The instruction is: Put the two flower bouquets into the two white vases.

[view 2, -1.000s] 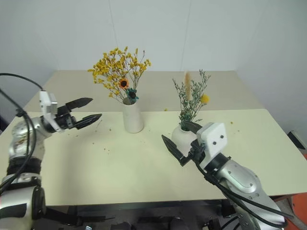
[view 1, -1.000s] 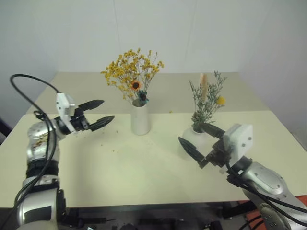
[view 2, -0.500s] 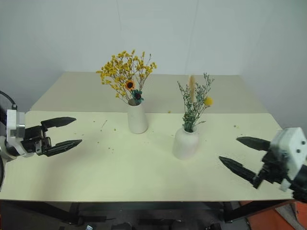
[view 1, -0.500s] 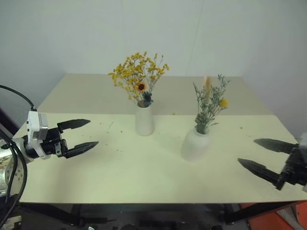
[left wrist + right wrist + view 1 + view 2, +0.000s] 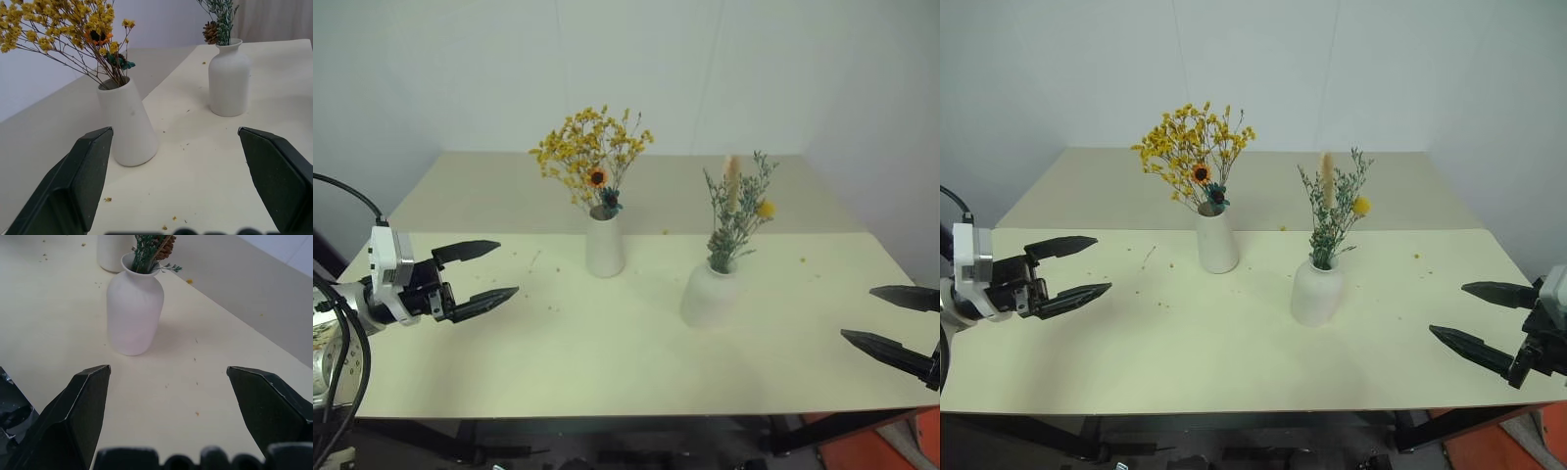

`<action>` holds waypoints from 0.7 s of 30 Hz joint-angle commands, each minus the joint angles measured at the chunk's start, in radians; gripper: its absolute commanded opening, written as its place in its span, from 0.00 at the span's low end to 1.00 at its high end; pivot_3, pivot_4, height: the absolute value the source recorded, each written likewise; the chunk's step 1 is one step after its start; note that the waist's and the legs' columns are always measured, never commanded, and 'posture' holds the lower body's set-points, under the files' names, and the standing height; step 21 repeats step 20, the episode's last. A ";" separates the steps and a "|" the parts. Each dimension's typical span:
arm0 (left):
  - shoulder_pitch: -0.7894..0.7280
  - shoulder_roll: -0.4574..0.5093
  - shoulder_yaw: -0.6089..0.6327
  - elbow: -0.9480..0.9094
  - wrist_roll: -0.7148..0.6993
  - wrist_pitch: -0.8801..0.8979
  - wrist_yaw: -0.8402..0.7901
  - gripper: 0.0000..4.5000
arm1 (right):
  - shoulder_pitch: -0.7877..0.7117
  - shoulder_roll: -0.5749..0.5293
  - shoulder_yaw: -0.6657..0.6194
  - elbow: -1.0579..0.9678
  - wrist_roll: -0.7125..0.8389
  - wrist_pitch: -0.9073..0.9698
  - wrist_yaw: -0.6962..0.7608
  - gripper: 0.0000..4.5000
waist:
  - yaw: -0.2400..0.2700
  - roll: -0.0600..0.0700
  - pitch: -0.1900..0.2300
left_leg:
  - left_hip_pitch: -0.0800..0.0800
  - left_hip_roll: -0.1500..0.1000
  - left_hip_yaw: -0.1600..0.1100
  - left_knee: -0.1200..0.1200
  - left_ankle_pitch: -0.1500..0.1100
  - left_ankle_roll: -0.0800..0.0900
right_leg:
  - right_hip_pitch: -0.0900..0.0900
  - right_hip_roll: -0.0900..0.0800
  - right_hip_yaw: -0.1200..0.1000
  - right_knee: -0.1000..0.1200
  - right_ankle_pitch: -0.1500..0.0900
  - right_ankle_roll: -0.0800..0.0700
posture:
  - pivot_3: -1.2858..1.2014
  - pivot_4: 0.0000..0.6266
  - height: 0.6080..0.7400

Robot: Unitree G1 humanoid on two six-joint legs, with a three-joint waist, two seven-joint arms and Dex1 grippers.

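Left eye view: yellow bouquet (image 5: 592,157) stands in the tall vase (image 5: 605,246), green bouquet (image 5: 736,211) in the squat vase (image 5: 708,295), mid-tabletop (image 5: 607,352). Left gripper (image 5: 480,272) and right gripper (image 5: 893,323) hang wide open, empty; task looks finished, needing only retreat.

Two white vases on the table (image 5: 607,352): tall vase (image 5: 605,247) and round vase (image 5: 709,294) right of it. Two bouquets: yellow bouquet (image 5: 590,162), green bouquet (image 5: 740,208). Two grippers: left gripper (image 5: 484,271), right gripper (image 5: 1474,314).
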 commanded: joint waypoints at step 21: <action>0.007 0.003 0.028 -0.050 -0.029 -0.008 0.017 0.99 | -0.031 0.009 -0.001 -0.048 -0.005 -0.008 -0.012 1.00 | 0.000 0.000 0.000 | 0.000 0.000 0.000 0.000 0.000 0.000 | 0.000 0.000 0.000 0.000 0.000 0.000 | 0.52 0.24 1.00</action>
